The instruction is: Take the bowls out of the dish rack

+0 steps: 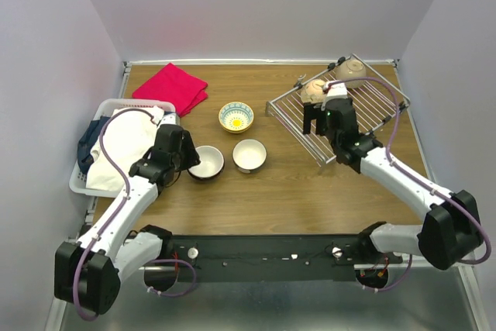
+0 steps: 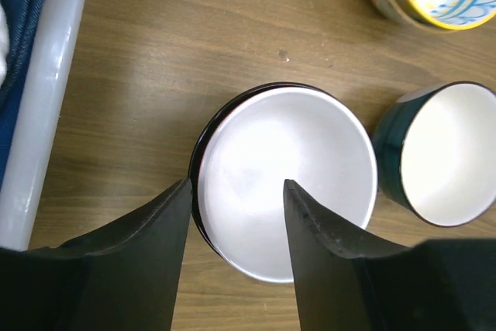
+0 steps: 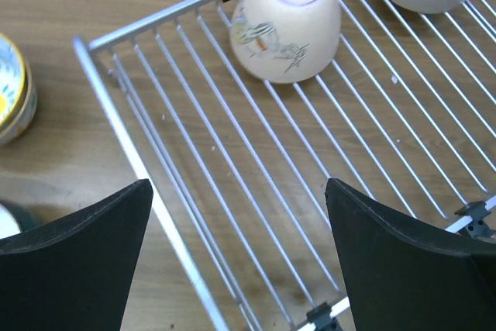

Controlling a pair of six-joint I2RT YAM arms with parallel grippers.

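Cream bowl (image 3: 285,21) upside down on rack (image 3: 155,17), upper centre of right wrist view | straight ahead of right gripper (image 3: 238,191), spread, nearer arm | left gripper (image 2: 236,187) spread astride dark bowl (image 2: 287,168) rim

Brown wood-grain desk (image 1: 294,184), pale edge strip (image 1: 256,61) along its far side. Plain lilac-grey back wall (image 1: 263,5) beyond right hand (image 1: 315,124). Left wall (image 1: 46,52) outboard of left hand (image 1: 192,162), right wall (image 1: 457,52) outboard of right hand. Soft even light.
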